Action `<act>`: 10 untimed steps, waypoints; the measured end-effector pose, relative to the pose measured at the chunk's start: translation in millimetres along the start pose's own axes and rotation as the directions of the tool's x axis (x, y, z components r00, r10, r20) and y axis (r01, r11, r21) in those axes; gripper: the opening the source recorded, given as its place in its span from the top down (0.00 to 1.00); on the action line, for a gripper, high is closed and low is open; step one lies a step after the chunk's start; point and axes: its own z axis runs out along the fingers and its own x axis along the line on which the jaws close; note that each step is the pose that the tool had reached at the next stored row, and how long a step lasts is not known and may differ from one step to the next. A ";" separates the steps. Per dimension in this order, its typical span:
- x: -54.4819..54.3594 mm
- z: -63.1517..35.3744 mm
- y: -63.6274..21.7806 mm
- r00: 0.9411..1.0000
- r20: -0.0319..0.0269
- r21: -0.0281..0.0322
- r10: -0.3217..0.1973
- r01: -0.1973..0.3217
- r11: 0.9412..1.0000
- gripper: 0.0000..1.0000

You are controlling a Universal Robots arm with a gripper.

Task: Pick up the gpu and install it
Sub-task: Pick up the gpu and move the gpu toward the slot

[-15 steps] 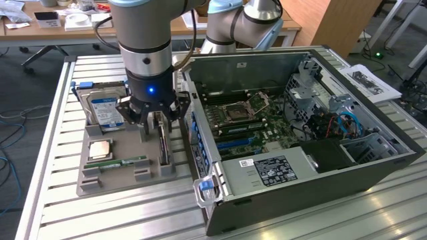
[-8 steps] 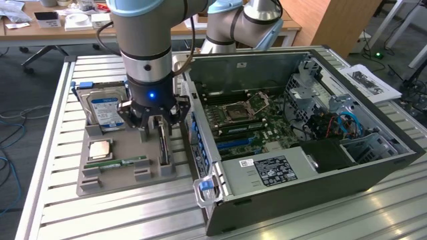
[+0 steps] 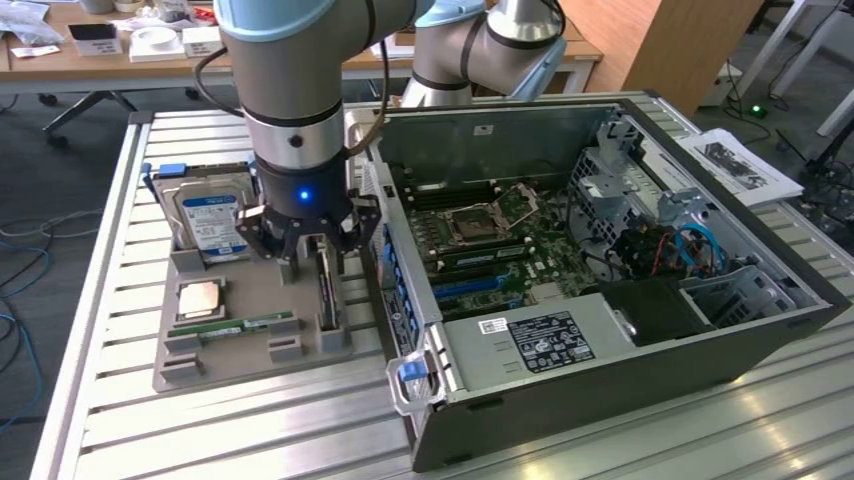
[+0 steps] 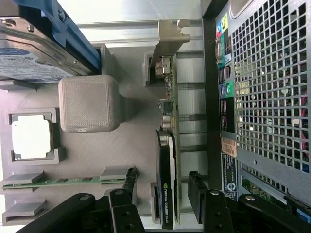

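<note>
Open-sided case [image 3: 601, 370] nearest in the exterior view, on the slatted counter [image 3: 200, 430]; gripper [image 3: 318, 262] spread over the gpu [image 3: 327, 295], which stands on edge in the grey tray [image 3: 227, 350] just beside the case wall. Wrist view: gripper [image 4: 163, 194] fingers straddling the gpu [image 4: 169, 121] without touching, bare tray [image 4: 131, 141] floor on one side, only a narrow gap to the case [image 4: 262, 97] on the other.

Green gpu [image 4: 171, 121], black cooler [image 4: 164, 189]; drive [image 3: 214, 222] label seemingly blue-white.

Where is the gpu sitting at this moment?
The gpu stands on edge in the grey tray, at its edge toward the exterior view's right, beside the computer case, with the open claw straddling it.
</note>
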 end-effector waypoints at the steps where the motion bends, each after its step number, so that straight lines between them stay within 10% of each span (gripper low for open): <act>1: 0.0 1.3 -0.1 1.000 0.000 0.000 0.000 0.000 1.000 0.45; 10: -0.2 7.6 -0.3 1.000 0.000 0.000 0.000 0.000 1.000 0.45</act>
